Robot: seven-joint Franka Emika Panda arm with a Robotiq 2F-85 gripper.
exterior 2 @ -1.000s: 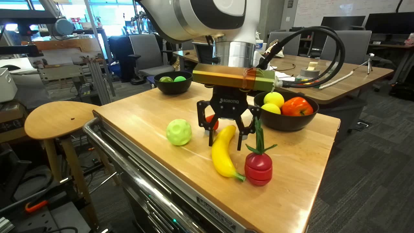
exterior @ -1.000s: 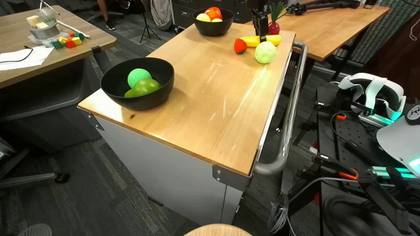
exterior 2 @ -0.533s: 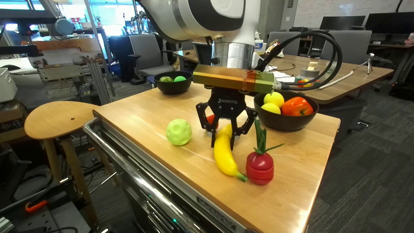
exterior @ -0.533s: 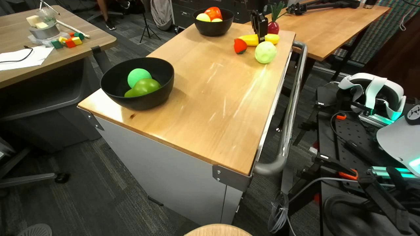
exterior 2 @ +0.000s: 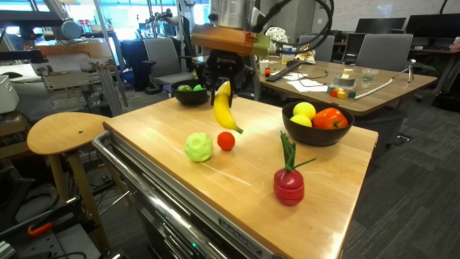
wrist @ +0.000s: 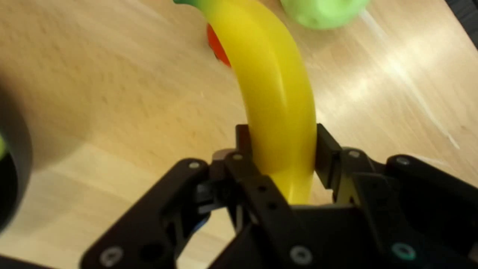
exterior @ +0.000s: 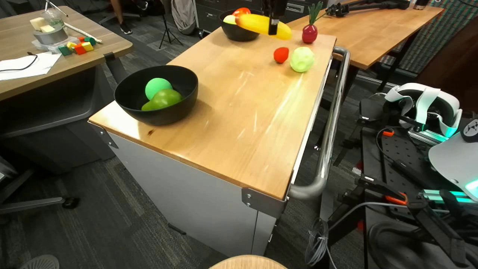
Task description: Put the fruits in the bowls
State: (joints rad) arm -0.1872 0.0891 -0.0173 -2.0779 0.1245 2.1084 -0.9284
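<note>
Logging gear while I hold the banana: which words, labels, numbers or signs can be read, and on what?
"ROBOTIQ" on the gripper, faint.
Cart nameplate: too blurred to read surely.
Writing on the whiteboard: too small to read.
Print on the bag: too small to read.
Mark on the dark disc: unclear.

1. In an exterior view, we see a shiny, silvery cylinder, cut off at the top.
2. Below it we find a chunky, elongated block, amber-orange on the left and yellow-green at its right end.
3. Thick black cables loop on the right.
4. We read small, pale ROBOTIQ lettering on the black, jointed body of the tool.
5. In the wrist view we make out dark, square-edged fingers and round, silvery screws, one on the right tinted teal.
</note>
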